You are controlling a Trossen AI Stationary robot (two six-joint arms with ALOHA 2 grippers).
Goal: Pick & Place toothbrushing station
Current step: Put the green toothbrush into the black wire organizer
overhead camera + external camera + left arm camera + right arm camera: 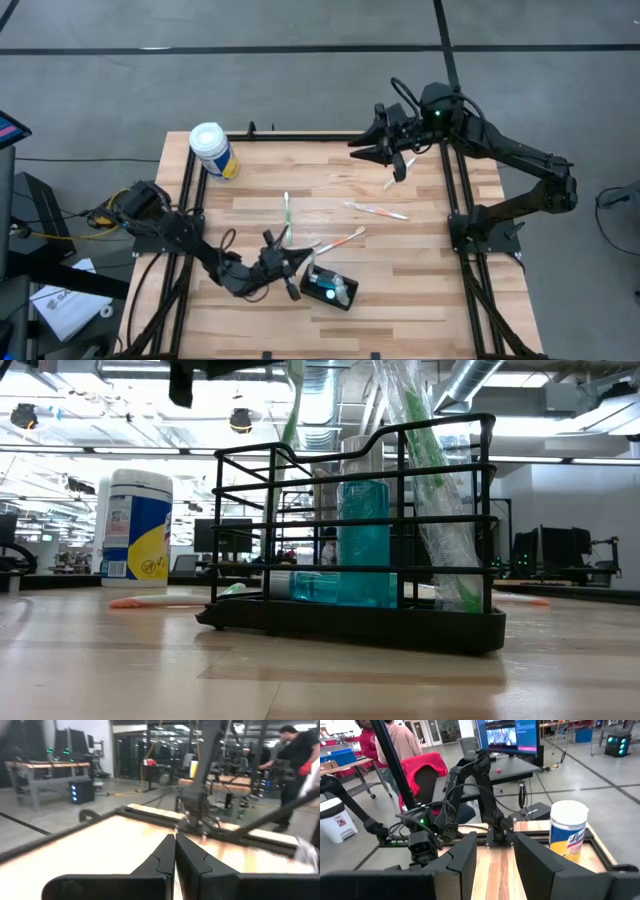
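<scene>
the toothbrushing station (331, 289) stands at the near edge of the counter (420, 250), a little right of centre. in the low view it is a black wire caddy on a solid base, already holding a teal bottle (362, 540) and bagged brushes. it looks stiff and fairly light but top-heavy with its load, so it may tip if lifted by one corner. the thin wires are slippery; the top rail or an end wall seems the best hold, kept level.

the left gripper (292, 262) sits just left of the station, jaws pressed together on nothing. the right gripper (385, 152) hangs at the far right, jaws part spread and empty.

loose toothbrushes (377, 210) lie just beyond the station, one near the left gripper, which could snag. the wipes canister (212, 150) stands far left, well clear.
</scene>
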